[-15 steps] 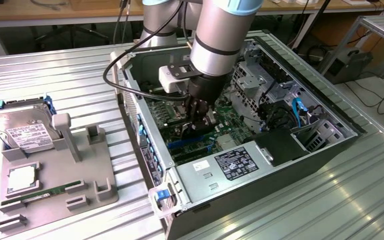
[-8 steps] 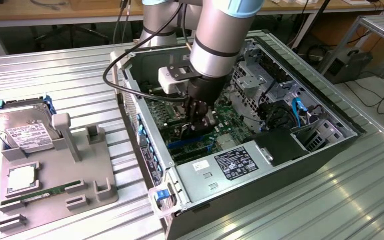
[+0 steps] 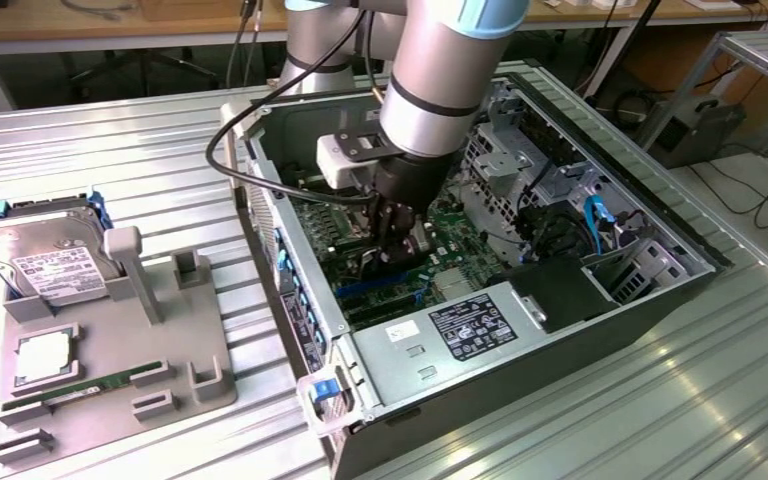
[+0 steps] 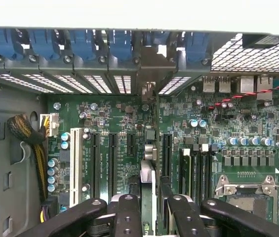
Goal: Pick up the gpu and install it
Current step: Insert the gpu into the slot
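Open computer case; one gpu, two fingers gripping it

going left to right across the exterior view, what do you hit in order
hard drive → grey parts holder → blue latch at the case corner → pincer holding the gpu edge-on over the motherboard → power supply label → case's far wall

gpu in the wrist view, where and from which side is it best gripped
Probably by its upper long edge, coming straight down from above. The gpu stands on edge over the motherboard, so its two flat faces are what offers a pinch. The tool straddles it that way, one finger on each face.
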### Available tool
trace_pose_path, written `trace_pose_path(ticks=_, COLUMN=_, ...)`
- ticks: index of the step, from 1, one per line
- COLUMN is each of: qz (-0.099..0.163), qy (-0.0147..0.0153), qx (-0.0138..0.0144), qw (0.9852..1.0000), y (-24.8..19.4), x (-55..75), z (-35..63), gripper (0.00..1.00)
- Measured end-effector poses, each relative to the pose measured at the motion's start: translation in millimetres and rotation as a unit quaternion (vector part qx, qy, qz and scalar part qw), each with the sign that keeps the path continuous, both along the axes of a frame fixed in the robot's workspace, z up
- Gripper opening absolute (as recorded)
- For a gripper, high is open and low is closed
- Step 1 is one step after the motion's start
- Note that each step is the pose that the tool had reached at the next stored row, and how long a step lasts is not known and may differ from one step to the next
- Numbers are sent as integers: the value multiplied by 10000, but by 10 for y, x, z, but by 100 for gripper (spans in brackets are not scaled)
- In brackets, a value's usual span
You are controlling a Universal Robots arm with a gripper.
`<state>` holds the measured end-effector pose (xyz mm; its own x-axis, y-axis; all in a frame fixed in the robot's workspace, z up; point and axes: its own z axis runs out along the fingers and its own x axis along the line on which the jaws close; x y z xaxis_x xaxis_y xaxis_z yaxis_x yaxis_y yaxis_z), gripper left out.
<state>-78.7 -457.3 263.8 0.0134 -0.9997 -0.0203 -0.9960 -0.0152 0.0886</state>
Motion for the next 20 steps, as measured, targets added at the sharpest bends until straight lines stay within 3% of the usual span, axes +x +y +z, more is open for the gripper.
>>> trace_pose_path(ticks=13, qz=-92, qy=52, qx=2, qw=9999, y=-35, x=35, z=13, gripper=26)
trace_pose_path(ticks=20, qz=-105, qy=71, qx=29, qw=9999, y=-34, x=35, z=-31, gripper=26)
